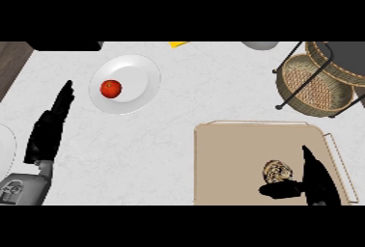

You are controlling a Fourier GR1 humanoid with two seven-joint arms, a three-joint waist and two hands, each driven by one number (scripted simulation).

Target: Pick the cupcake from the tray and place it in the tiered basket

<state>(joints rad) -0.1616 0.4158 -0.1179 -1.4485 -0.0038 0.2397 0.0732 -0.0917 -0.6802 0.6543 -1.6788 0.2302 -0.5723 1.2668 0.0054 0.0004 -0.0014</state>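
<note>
I see the cupcake (278,170) on the tray (228,164), just left of my right hand's (318,183) straight, released fingers, with the thumb on its near side. My left hand (49,130) rests open at the left.

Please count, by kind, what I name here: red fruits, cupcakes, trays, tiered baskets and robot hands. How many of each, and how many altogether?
Red fruit: 1
Cupcake: 1
Tray: 1
Tiered basket: 1
Hands: 2, left hand and right hand
Total: 6

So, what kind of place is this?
Probably a kitchen counter: on it stand a white plate with a red fruit, a beige tray with a cupcake, and a wicker tiered basket.
</note>
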